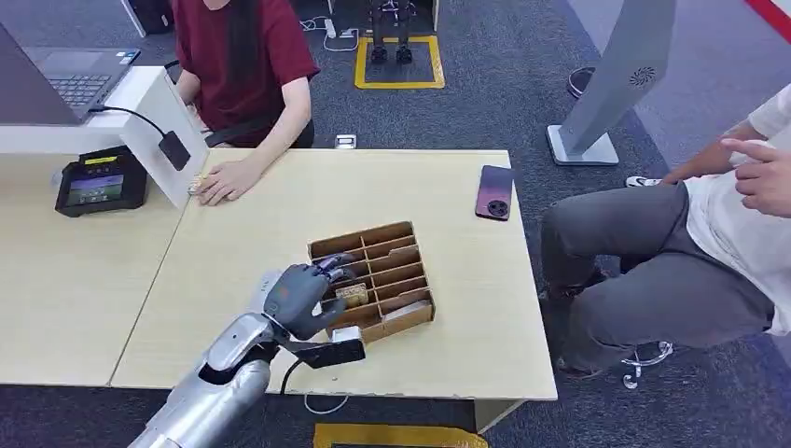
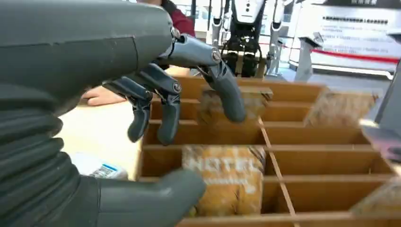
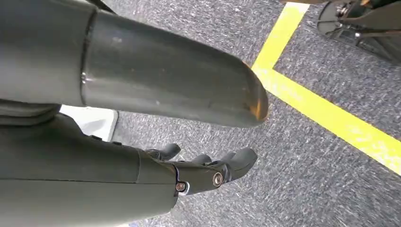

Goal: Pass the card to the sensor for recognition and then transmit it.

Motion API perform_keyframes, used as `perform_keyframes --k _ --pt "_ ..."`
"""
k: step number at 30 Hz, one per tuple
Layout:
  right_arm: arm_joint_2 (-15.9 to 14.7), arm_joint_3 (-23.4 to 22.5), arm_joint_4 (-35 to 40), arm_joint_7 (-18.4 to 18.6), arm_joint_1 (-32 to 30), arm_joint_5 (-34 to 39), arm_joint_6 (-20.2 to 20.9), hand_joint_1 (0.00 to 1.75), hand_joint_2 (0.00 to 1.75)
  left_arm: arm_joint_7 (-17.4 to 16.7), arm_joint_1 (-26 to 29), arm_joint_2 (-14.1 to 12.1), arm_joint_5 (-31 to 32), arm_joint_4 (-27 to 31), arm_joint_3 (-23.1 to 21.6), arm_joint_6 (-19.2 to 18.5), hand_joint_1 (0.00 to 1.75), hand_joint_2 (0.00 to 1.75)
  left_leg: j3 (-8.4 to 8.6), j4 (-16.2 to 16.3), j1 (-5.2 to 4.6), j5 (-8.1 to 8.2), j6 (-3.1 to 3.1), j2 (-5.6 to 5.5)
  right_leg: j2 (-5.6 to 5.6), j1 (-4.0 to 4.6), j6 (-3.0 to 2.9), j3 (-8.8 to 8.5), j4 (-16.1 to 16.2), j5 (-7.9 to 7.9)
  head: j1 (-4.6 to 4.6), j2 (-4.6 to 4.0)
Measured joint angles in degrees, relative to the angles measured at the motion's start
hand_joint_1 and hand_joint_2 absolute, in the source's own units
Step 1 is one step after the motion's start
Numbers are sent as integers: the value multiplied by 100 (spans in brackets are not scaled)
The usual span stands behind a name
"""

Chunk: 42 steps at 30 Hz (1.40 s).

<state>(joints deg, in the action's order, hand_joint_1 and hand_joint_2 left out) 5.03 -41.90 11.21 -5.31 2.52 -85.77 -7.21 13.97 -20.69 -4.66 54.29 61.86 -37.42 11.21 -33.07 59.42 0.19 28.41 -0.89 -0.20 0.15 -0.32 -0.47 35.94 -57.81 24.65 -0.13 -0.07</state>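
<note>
The left hand point(image 1: 303, 299) hovers over the near-left part of the tray point(image 1: 415, 309), a brown divided box lying near the middle of the tabletop point(image 1: 270, 224). Its fingers point(image 2: 165, 111) are spread and curled downward with the thumb point(image 2: 151, 201) set opposite, holding nothing; this looks like a reach to pinch the card point(image 2: 224, 177), which stands on edge in a slot of the tray directly under the hand, between thumb and fingers, with "HOTEL" printed on its face. Standing upright leaves its top edge free for a pinch, I judge. At least three more such cards sit in other slots, blurred. The sensor point(image 1: 101, 181), one dark terminal with a lit screen, lies well to the left of the tray, beside a person's resting hand point(image 1: 224, 180). One phone point(image 1: 494, 192) lies to the right of the tray near the tabletop's edge. The right hand point(image 3: 208, 172) hangs over the floor, fingers loosely curled in, empty. Two people sit nearby.
</note>
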Motion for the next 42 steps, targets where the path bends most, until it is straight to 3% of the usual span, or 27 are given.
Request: perform_keyframes --k 8,12,15,29,42 --pt "2 0 0 15 7 -44 -22 0 0 171 175 -175 -245 709 205 -124 0 175 -2 1 0 -3 1 -6 -8 1 0 3 -1 0 -2 0" --pt "13 0 0 -44 21 29 -74 0 0 100 -197 -142 -98 1101 205 -538 0 175 -7 2 -1 -5 -3 -15 -18 -1 2 2 -1 -4 -2 0" --pt "33 -4 0 -76 16 37 -74 0 0 79 -392 -76 -70 1256 203 -640 0 175 -5 2 -4 -5 -3 -10 -12 -3 1 2 -1 -7 0 0" --pt "66 -74 0 7 11 22 -33 0 0 70 -473 -78 -8 1433 183 -627 0 175 -3 1 -3 -5 -3 -5 -10 -2 1 4 -1 -5 -2 0" --pt "63 -118 0 -15 11 24 -15 0 0 275 -480 -483 -177 1512 24 -732 0 175 -4 1 -3 -5 -3 -4 -7 -2 1 4 -1 -4 -2 0"
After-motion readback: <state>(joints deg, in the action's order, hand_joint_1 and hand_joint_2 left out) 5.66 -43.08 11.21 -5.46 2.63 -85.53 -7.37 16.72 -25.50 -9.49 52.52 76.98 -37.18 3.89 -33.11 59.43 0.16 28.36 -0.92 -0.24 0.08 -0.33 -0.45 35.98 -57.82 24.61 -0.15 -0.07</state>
